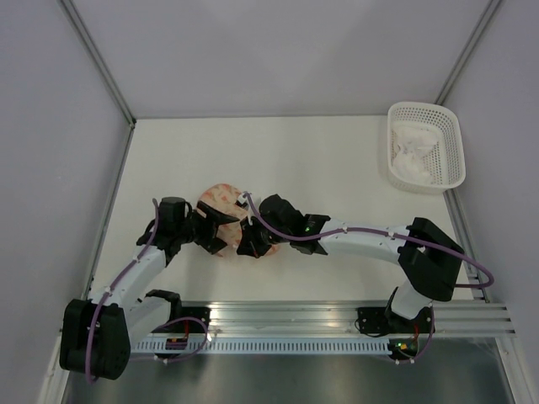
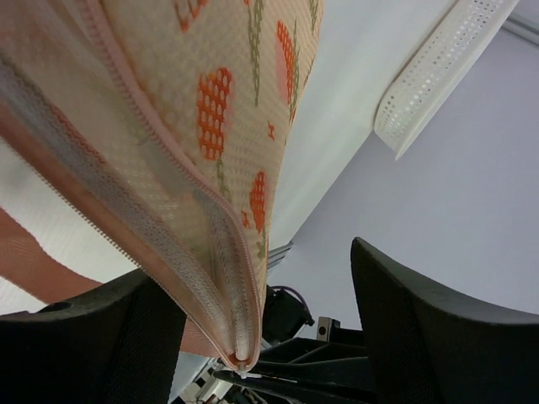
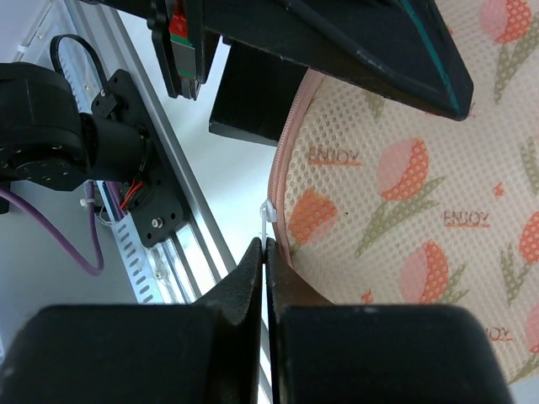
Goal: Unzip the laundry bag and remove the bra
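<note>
The laundry bag [image 1: 221, 198] is a cream pouch with orange-pink prints and pink trim, between my two grippers at the table's near middle. My left gripper [image 1: 217, 229] is open, and the bag's zippered edge [image 2: 227, 109] hangs between its fingers [image 2: 93, 337], close to the left one. My right gripper [image 1: 251, 244] is shut [image 3: 266, 246] on the small white zipper pull [image 3: 268, 220] at the bag's pink rim, with the printed mesh [image 3: 404, 185] to the right of the jaws. The zipper looks open at this end. The bra does not show at the bag.
A white lattice basket [image 1: 421, 105] with crumpled white fabric in it stands at the far right; it also shows in the left wrist view [image 2: 438, 67]. The aluminium base rail [image 1: 337, 316] runs along the near edge. Grey walls enclose the table.
</note>
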Available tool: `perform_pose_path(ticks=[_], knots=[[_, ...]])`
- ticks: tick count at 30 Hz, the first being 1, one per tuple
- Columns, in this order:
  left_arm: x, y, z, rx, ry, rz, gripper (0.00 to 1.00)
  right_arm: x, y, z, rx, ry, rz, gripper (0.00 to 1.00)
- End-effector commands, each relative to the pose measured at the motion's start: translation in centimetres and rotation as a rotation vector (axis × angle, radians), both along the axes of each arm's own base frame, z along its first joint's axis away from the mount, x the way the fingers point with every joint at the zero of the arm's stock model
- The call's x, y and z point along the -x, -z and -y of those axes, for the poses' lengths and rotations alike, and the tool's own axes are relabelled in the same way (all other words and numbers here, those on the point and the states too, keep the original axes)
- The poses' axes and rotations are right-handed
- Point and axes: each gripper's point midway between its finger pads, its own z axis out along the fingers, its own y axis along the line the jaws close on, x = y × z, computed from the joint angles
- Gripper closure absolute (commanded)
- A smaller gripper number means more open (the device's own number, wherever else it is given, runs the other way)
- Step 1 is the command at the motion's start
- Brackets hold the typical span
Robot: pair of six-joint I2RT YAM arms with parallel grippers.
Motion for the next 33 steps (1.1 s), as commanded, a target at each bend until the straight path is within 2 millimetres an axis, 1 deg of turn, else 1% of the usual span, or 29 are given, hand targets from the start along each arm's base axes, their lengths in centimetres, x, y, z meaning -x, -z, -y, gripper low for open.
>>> perform_pose_path(ticks=[1, 2, 3, 4, 5, 6, 7, 9, 10, 12, 13, 14, 16, 18, 19, 20, 22, 23, 24, 27, 31, 33], knots=[[-2.0, -3.1, 0.6, 0.045, -0.008, 0.108, 0.24, -0.5, -2.5, -0.7, -0.050, -0.005, 0.066, 1.00], [-2.1, -3.2, 0.6, 0.044, -0.008, 0.112, 0.31, -0.6, -2.6, -0.6, -0.050, -0.001, 0.068, 1.00], [-2.3, -3.5, 0.6, 0.044, -0.008, 0.121, 0.34, -0.6, -2.6, -0.5, -0.047, -0.001, 0.070, 0.99], [-2.4, -3.6, 0.6, 0.042, -0.008, 0.125, 0.48, -0.7, -2.6, -0.4, -0.047, 0.005, 0.075, 1.00], [-2.4, -3.7, 0.6, 0.041, -0.009, 0.129, 0.56, -0.7, -2.6, -0.3, -0.044, 0.007, 0.076, 1.00], [-2.5, -3.8, 0.6, 0.044, -0.008, 0.131, 0.61, -0.7, -2.6, -0.3, -0.040, 0.009, 0.078, 1.00], [-2.5, -3.8, 0.6, 0.043, -0.008, 0.130, 0.72, -0.8, -2.7, -0.2, -0.040, 0.013, 0.080, 1.00], [-2.6, -4.1, 0.7, 0.043, -0.001, 0.136, 0.82, -0.9, -2.6, -0.1, -0.033, 0.016, 0.083, 1.00], [-2.7, -3.8, 0.7, 0.041, 0.000, 0.128, 0.89, -0.8, -2.6, -0.1, -0.032, 0.019, 0.085, 1.00], [-2.8, -3.9, 0.8, 0.037, 0.009, 0.131, 0.96, -1.1, -2.4, 0.2, -0.019, 0.033, 0.089, 0.99], [-2.9, -3.9, 0.8, 0.033, 0.012, 0.130, 0.98, -1.2, -2.5, 0.2, -0.019, 0.039, 0.096, 0.99], [-3.1, -3.9, 0.8, 0.021, 0.029, 0.140, 0.98, -1.3, -1.9, 0.8, 0.016, 0.054, 0.093, 0.99], [-3.3, -4.0, 0.8, 0.000, 0.052, 0.151, 0.98, -1.7, -1.9, 1.3, 0.037, 0.078, 0.107, 0.99], [-3.9, -4.1, 0.9, -0.039, 0.104, 0.174, 0.98, -2.1, -1.4, 2.2, 0.078, 0.109, 0.121, 1.00], [-4.1, -3.9, 0.7, -0.051, 0.118, 0.168, 0.98, -2.2, -1.5, 2.5, 0.087, 0.119, 0.127, 1.00], [-4.6, -4.5, 0.7, -0.068, 0.146, 0.201, 0.98, -2.2, -1.0, 3.1, 0.116, 0.128, 0.127, 0.99], [-4.9, -3.9, 0.8, -0.080, 0.198, 0.198, 0.98, -2.8, -0.8, 3.9, 0.149, 0.164, 0.149, 1.00], [-5.0, -4.2, 1.0, -0.077, 0.221, 0.198, 0.98, -2.8, -0.4, 4.4, 0.172, 0.174, 0.150, 1.00], [-5.3, -3.6, 0.8, -0.086, 0.229, 0.180, 0.98, -3.1, -0.5, 4.8, 0.183, 0.194, 0.160, 0.99], [-5.6, -3.1, 0.4, -0.123, 0.265, 0.189, 0.98, -3.4, -0.2, 5.9, 0.218, 0.232, 0.171, 1.00], [-5.4, -2.5, -0.2, -0.179, 0.326, 0.212, 0.98, -3.9, 0.1, 7.1, 0.250, 0.278, 0.180, 1.00], [-5.3, -2.6, -0.3, -0.180, 0.353, 0.214, 0.98, -4.0, 0.4, 7.8, 0.270, 0.294, 0.181, 1.00]])
